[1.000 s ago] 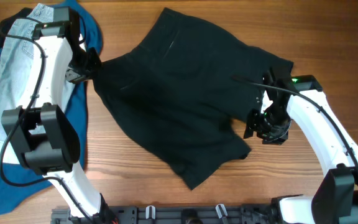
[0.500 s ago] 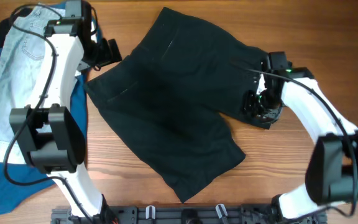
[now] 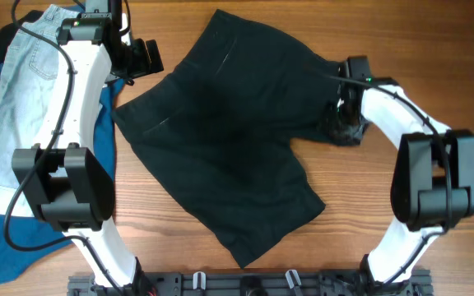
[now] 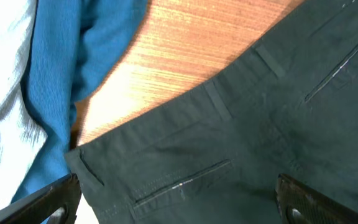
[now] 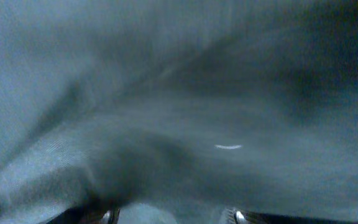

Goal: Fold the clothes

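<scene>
The black shorts (image 3: 220, 140) lay spread across the middle of the wooden table (image 3: 369, 214), skewed, with one corner pointing to 12 o'clock and another to 6. That left them flat enough to fold, though not squared up. Your left gripper (image 3: 145, 59) hung at about 10 o'clock from the shorts, over bare wood just off the cloth. Its fingers (image 4: 48, 199) were set apart and held nothing. I judged it was placed there to come down on the waistband (image 4: 166, 127), which the wrist view showed as a straight stitched edge with narrow belt loops (image 4: 218, 102) and a slit pocket (image 4: 185, 180). Your right gripper (image 3: 344, 125) sat on the shorts' edge at 3 o'clock, where the fabric bunched into a dark lump. Its camera saw only blurred cloth pressed close, so you could not tell whether the jaws were clamped on it or merely resting there. The cloth looked matte, thin and limp, likely to sag and slide rather than hold a crease. At 9 o'clock the pale-blue denim shorts (image 3: 23, 90) lay on a deep-blue garment (image 3: 105, 156), near that waistband corner but not touching it.
</scene>
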Controlling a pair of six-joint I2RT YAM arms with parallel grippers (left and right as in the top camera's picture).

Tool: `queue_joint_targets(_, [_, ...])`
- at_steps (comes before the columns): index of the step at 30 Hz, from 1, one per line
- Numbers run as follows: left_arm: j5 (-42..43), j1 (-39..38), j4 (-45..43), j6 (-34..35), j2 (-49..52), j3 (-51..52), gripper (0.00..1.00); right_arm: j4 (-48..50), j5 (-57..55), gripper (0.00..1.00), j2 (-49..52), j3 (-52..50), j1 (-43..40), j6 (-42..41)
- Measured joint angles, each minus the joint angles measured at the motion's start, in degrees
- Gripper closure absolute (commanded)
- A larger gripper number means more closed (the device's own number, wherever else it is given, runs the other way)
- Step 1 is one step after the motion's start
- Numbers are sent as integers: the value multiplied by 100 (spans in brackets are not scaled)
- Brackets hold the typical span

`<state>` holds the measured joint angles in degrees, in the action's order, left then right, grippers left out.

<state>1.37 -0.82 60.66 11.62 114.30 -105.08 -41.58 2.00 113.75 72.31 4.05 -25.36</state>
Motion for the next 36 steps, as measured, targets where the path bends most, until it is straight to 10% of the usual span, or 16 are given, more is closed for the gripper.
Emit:
queue_joint_targets(23, [0,-181,101,-20,0,-2,0,-2754,-164,33,1016,1725,-461,372])
queue_joint_targets(36, [0,-168,-173,-22,0,0,1,-3257,951,29,-1823,1158,358,850])
